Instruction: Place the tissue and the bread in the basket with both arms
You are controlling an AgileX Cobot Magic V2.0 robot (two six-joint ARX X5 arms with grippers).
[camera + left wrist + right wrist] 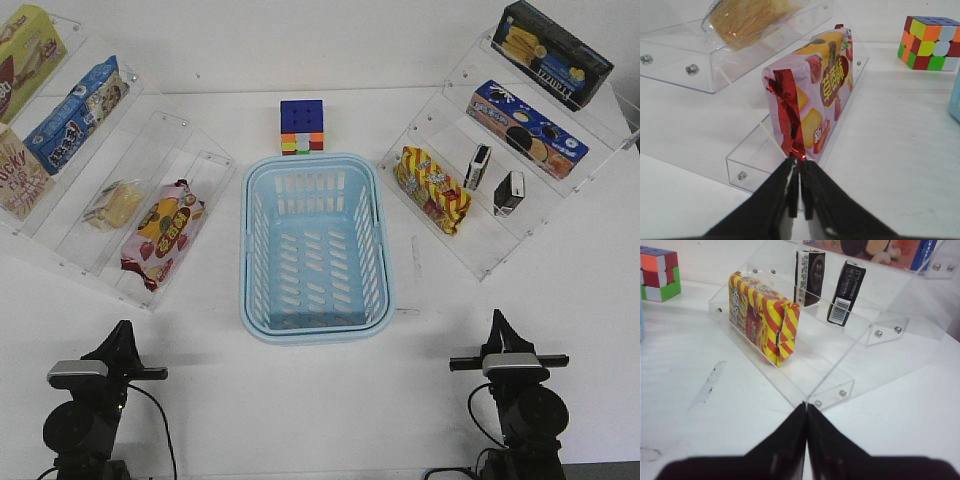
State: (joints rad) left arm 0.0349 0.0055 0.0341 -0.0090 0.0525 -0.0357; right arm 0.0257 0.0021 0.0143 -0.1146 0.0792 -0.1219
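Counting from the front view: one basket (317,250) at table centre, one bread (113,203) on the left rack (60,240), two small black packs on the right rack (480,262), one cube (302,127) just behind the basket toward the far edge.

Tissue (478,167) and the second black pack (509,193) stand upright side by side on the same shelf, apart from each other, right of the striped bag (433,188). Can't tell the two apart by content.

Snacks: left rack also holds a pink bag (162,233) on the lowest step beside the bread, plus a blue box (75,113) and two more boxes higher up. Right rack has a blue cookie box (526,129) and a black box (556,53) on the upper steps.

Basket holds nothing; bread and tissue sit on their racks.

Left gripper (799,192) at the near-left edge, right gripper (806,430) at the near-right edge. Both have jaws pressed together, gripping nothing.

View differences: the left wrist view shows the pink bag's crimped red seam close up, the bread's wrap and the cube, none of the right rack. The right wrist view shows barcode labels on the black packs, unreadable from the front, and a scuff on the tabletop.
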